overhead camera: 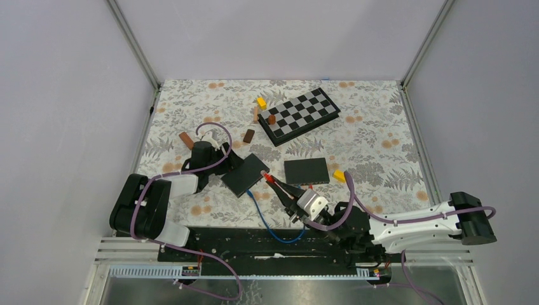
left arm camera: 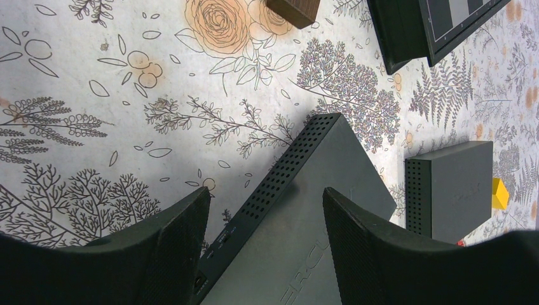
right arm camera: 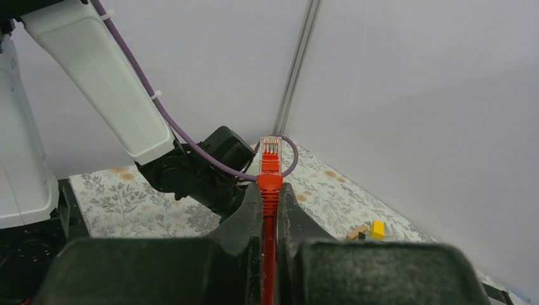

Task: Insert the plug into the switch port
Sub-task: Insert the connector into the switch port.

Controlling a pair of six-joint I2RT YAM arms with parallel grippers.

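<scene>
The switch [overhead camera: 245, 175] is a flat black box lying slantwise left of centre. My left gripper [overhead camera: 224, 164] stands open over its left end. In the left wrist view the fingers [left arm camera: 171, 248] straddle the perforated side edge and top face of the switch [left arm camera: 305, 210], with a few small sockets showing on that side. My right gripper [overhead camera: 276, 185] is shut on the red plug [overhead camera: 266, 178], whose tip is held high above the table. In the right wrist view the plug [right arm camera: 271, 152] sticks up out of the right gripper [right arm camera: 270, 187], clear tip foremost. The port itself I cannot make out.
A second black box [overhead camera: 306, 171] lies right of the switch, with a yellow block [overhead camera: 339, 176] beside it. A chessboard [overhead camera: 299, 115] sits at the back, with a yellow block [overhead camera: 261, 101] and brown blocks [overhead camera: 248, 135] nearby. A blue cable [overhead camera: 270, 225] loops near the arm bases.
</scene>
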